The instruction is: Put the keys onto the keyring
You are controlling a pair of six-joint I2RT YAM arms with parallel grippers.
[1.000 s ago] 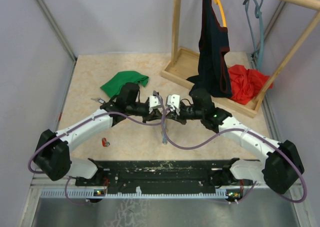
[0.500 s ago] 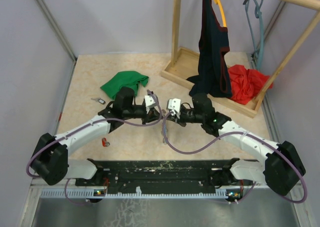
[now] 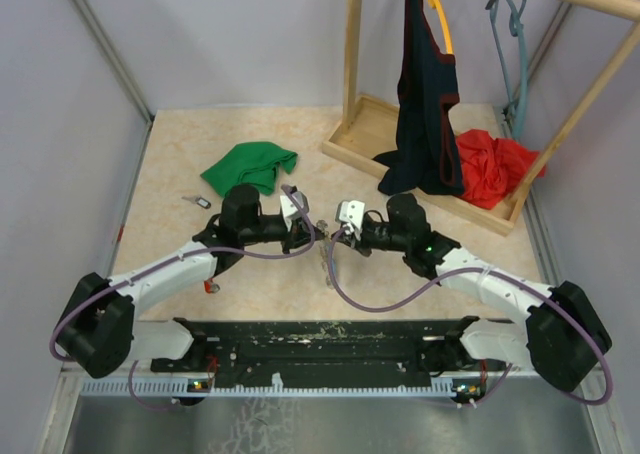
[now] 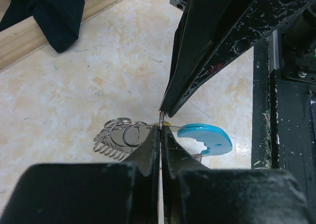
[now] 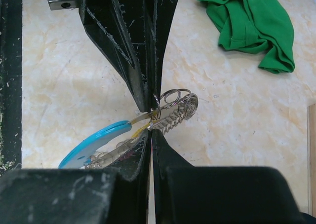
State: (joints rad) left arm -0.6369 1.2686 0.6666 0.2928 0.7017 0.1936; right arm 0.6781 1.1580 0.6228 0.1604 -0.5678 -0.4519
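My left gripper [image 3: 316,237] and right gripper [image 3: 336,236] meet tip to tip over the middle of the table, both shut. Between the tips is a thin split ring of the keyring [image 4: 121,132]. Its bundle of silvery rings and coil [image 5: 176,104] and its light blue tag [image 5: 94,142] hang just above the table. In the left wrist view my left gripper [image 4: 161,128] pinches the ring wire right under the other arm's tips. A yellow-headed key [image 5: 140,130] sits in the bundle beside the right gripper [image 5: 150,131]. A red-headed key [image 3: 210,287] lies by my left forearm.
A green cloth [image 3: 250,164] lies at the back left, with a small key-like object [image 3: 197,201] near it. A wooden rack base [image 3: 365,134] stands at the back right with a dark garment [image 3: 425,104] hanging over it and a red cloth [image 3: 495,169].
Both grippers have stayed shut and tip to tip. The left forearm has swung over and now half covers the red key.
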